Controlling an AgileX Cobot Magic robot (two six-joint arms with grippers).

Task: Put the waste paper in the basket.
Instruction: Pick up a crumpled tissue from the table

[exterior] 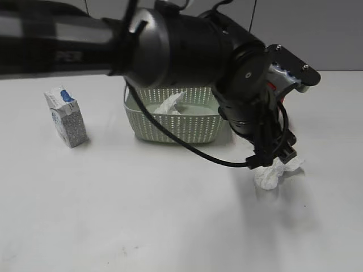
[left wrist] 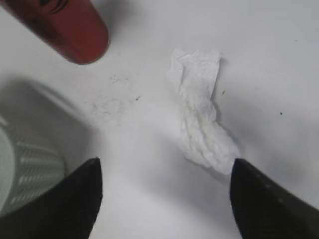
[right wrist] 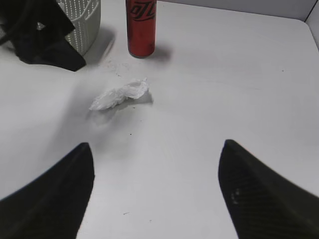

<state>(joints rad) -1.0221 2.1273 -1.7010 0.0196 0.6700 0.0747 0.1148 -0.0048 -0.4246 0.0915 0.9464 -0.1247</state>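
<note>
A long twisted wad of waste paper [exterior: 271, 174] lies on the white table to the right of the pale green basket [exterior: 170, 129]. It also shows in the left wrist view [left wrist: 199, 119] and the right wrist view [right wrist: 119, 94]. Another wad [exterior: 171, 104] lies inside the basket. My left gripper [exterior: 277, 157] reaches across to the right and hovers just above the twisted wad. Its jaws [left wrist: 164, 194] are open and empty, and the wad's near end lies by the right fingertip. My right gripper [right wrist: 155, 189] is open and empty, nearer than the wad, and is out of the exterior view.
A red can [right wrist: 141, 25] stands behind the wad, next to the basket's corner [right wrist: 82, 20]; it also shows in the left wrist view [left wrist: 65, 27]. A white-and-blue carton [exterior: 67, 116] stands left of the basket. The left arm hides much of the basket's back.
</note>
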